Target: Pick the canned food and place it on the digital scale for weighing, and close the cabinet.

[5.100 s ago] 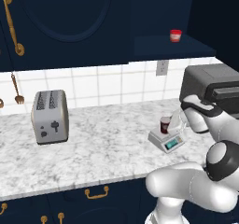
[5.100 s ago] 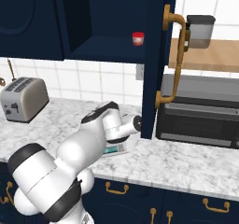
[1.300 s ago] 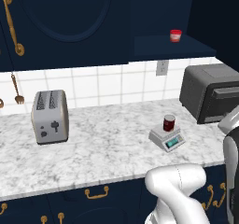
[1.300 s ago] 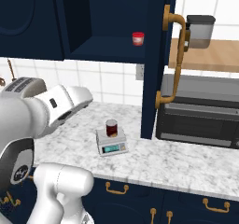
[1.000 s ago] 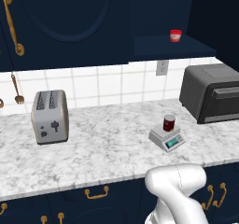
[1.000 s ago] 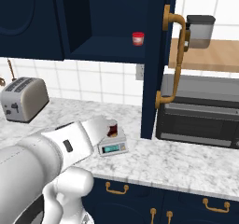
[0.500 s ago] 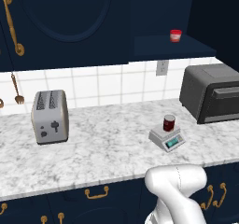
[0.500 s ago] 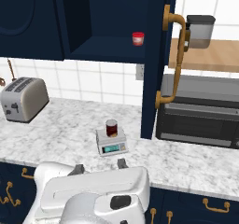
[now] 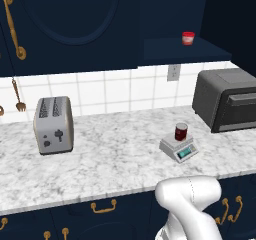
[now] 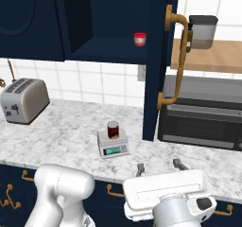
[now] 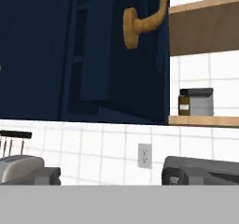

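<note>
I see the can (image 10: pixel 113 129) standing on the scale (image 10: pixel 112 144) (cabinet (image 10: pixel 159 56) door ajar). The hand (image 10: pixel 158 167), low before the tabletop (image 10: pixel 56 126), looks open, I think.

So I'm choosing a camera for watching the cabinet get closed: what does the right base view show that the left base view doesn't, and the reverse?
Right base view alone: the open cabinet door edge-on with its brass handle, the gripper low in front with fingers apart, and a grey container on a wooden shelf. Left base view alone: a closed cabinet door with a brass handle at far left. Both: the canned food on the digital scale, the toaster, the red-and-white container and the dark oven.
</note>
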